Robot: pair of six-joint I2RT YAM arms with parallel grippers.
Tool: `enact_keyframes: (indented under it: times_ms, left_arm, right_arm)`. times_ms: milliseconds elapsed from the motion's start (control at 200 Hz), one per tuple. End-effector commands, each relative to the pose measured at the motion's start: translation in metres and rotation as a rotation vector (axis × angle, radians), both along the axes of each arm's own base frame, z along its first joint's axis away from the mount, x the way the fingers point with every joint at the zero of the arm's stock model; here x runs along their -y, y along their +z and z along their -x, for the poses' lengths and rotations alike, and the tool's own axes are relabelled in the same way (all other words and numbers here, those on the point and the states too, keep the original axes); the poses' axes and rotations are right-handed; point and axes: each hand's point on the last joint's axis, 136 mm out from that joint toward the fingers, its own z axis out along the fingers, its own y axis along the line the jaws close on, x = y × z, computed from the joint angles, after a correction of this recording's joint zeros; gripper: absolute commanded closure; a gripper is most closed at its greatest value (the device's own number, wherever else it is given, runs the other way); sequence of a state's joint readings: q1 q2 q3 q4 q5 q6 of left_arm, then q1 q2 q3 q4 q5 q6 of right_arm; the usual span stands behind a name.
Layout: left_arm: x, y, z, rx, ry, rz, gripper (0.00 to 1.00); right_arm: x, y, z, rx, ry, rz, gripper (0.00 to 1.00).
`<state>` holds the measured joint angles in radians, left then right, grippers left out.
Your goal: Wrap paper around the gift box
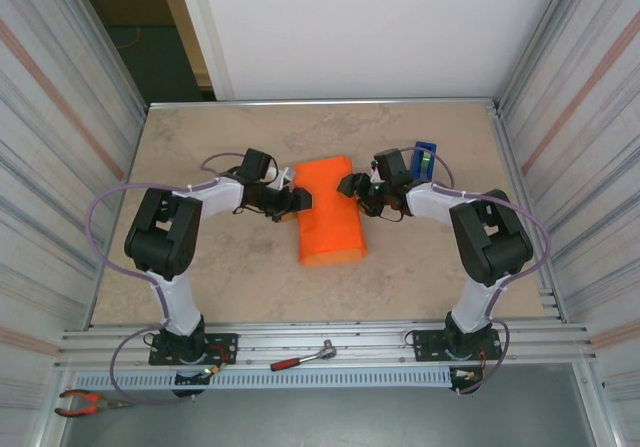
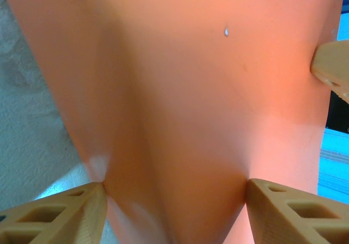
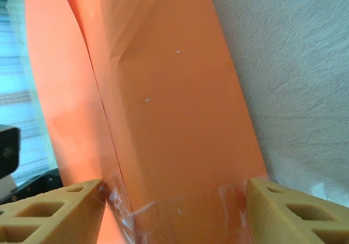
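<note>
The orange paper (image 1: 328, 222) lies folded around a flat block shape in the middle of the table; the gift box is hidden inside it. My left gripper (image 1: 300, 199) reaches in from the left. In the left wrist view its fingertips (image 2: 92, 192) press into the paper (image 2: 180, 91) from both sides and crease it, the left gripper (image 2: 174, 186) shut on it. My right gripper (image 1: 350, 185) comes in from the right. The right gripper (image 3: 174, 186) is closing on the paper, its tips at the two ends of a clear tape strip (image 3: 185, 208) lying across the paper (image 3: 174, 107).
A blue tape dispenser (image 1: 424, 157) stands just behind the right arm's wrist. A red-handled ratchet (image 1: 303, 357) lies on the front rail and red pliers (image 1: 85, 402) at the near left. Corrugated walls (image 1: 60, 117) close both sides.
</note>
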<state>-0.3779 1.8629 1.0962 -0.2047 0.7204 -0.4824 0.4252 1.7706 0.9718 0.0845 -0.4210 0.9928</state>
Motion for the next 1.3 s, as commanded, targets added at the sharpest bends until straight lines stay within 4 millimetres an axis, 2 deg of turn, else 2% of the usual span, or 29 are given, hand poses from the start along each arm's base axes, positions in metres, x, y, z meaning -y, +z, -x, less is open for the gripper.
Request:
enact_keyframes:
  times_ms: [0,150,346,441,501,556,712,902,1107,1177,1293]
  left_arm:
    - [0.002,-0.015,0.007,-0.004,-0.03,-0.027,0.33]
    - [-0.001,-0.014,0.007,-0.004,-0.023,-0.025,0.34]
    - [-0.006,-0.012,0.006,0.0,-0.014,-0.026,0.34]
    - [-0.007,-0.011,0.005,0.003,-0.013,-0.028,0.34]
    - [-0.008,-0.011,0.006,0.0,-0.011,-0.03,0.34]
    - [-0.009,-0.011,0.006,0.0,-0.01,-0.034,0.34]
    - [-0.01,-0.012,0.006,-0.001,-0.011,-0.04,0.34]
    - [-0.011,-0.009,0.001,0.007,-0.016,-0.041,0.35]
    - [-0.016,0.009,-0.008,0.033,-0.014,-0.03,0.34]
    - [-0.019,0.021,-0.012,0.053,-0.007,-0.011,0.34]
    - [-0.026,0.045,-0.017,0.096,0.01,0.007,0.33]
  right_arm:
    - [-0.035,0.07,0.0,0.145,0.086,-0.22,0.39]
    - [-0.04,0.086,0.005,0.176,0.101,-0.236,0.49]
    - [-0.047,0.095,0.013,0.19,0.107,-0.26,0.55]
    - [-0.049,0.091,0.017,0.181,0.106,-0.275,0.52]
    - [-0.047,0.085,0.019,0.172,0.1,-0.267,0.4]
    - [-0.041,0.077,0.019,0.16,0.084,-0.254,0.33]
    - [-0.021,0.066,0.015,0.145,0.035,-0.236,0.22]
    - [0.02,0.056,0.012,0.139,-0.051,-0.155,0.07]
    - [0.055,0.052,0.019,0.132,-0.109,-0.108,0.06]
    - [0.064,0.049,0.024,0.123,-0.119,-0.09,0.09]
    - [0.066,0.046,0.037,0.121,-0.089,-0.048,0.17]
